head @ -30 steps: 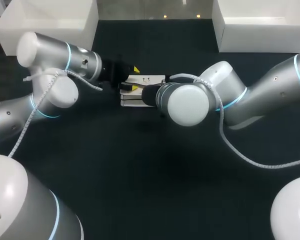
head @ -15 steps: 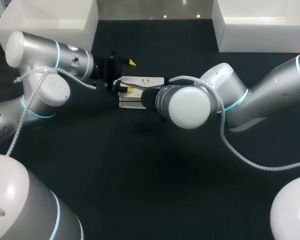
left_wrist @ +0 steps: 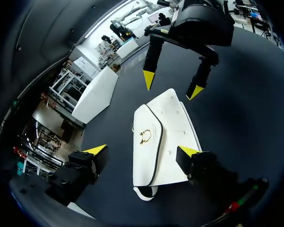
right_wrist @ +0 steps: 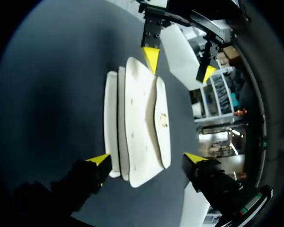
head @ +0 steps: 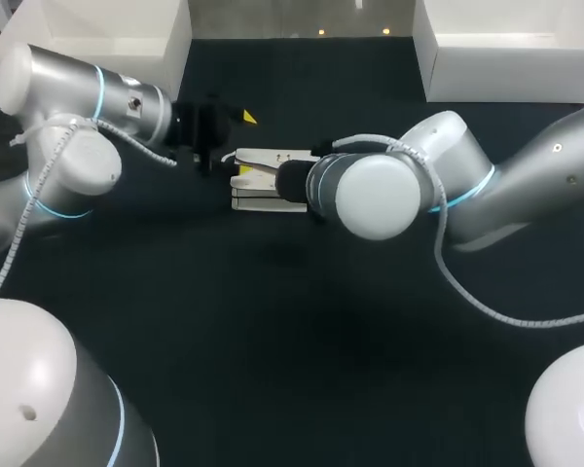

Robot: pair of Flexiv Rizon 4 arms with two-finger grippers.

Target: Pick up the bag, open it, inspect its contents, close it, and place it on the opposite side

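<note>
The white bag (head: 258, 195) lies flat on the dark table (head: 273, 341), at the far middle, with its flap closed and a small gold clasp (left_wrist: 144, 137) on top. A short strap loop (left_wrist: 144, 193) curls out at the end nearest the left arm.

The left hand (head: 243, 144) comes in from the left and hovers at that end of the bag. It is released and spread wide. In its own wrist view the bag sits between the two yellow tips. One tip stands well apart from the bag and the other is close by its edge.

The right hand (right_wrist: 146, 158) reaches in from the right. From above it is mostly hidden under its own wrist, over the bag's other end. It too is released, with the bag lying between its spread fingers. One finger (right_wrist: 92, 172) is just beside the bag's outer edge, perhaps grazing it, though I cannot tell for sure. The other stands clear, so nothing is grasped.

The two hands face each other across the bag, and each shows in the other's wrist view, raised above the far end.

Two white bins stand at the table's far corners, one left (head: 97, 39) and one right (head: 506, 49), well apart from the bag.
</note>
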